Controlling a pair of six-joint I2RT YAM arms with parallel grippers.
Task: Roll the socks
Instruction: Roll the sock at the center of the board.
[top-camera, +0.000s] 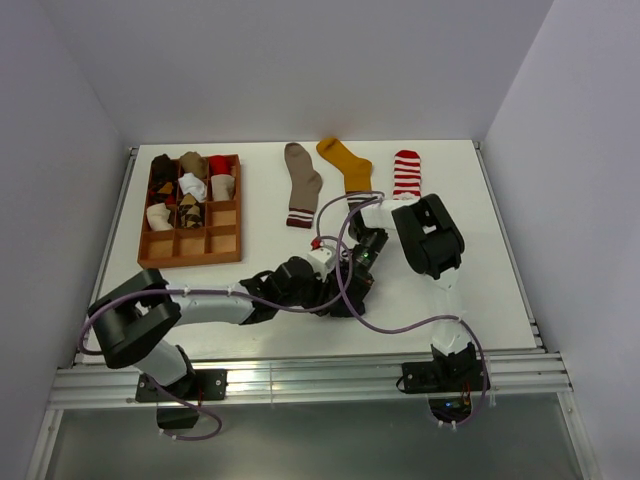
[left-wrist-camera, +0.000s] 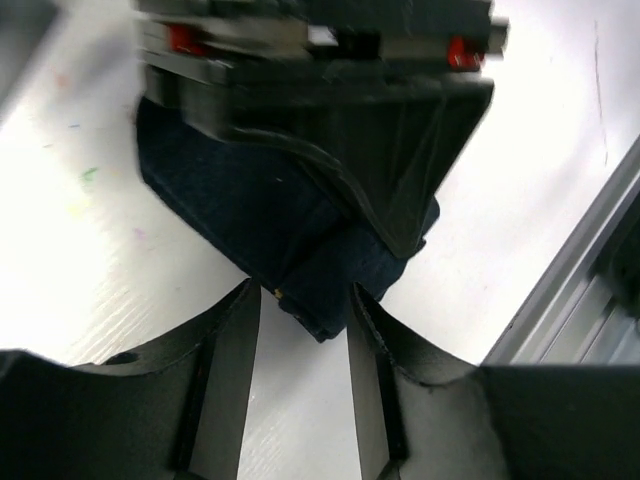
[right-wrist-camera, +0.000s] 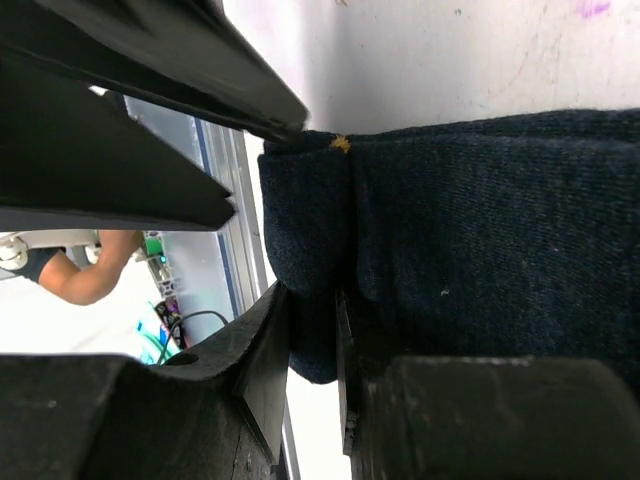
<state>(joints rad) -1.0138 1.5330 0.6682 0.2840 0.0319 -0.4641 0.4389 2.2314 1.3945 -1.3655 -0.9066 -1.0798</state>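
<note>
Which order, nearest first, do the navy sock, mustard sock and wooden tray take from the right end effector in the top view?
1. navy sock: pinched in the right end effector, under the arms.
2. mustard sock: beyond it, toward the far edge.
3. wooden tray: far off on the left side.

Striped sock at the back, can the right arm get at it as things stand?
Probably not yet. The way to the striped sock looks free, but the right fingers are clamped on the navy sock.
</note>
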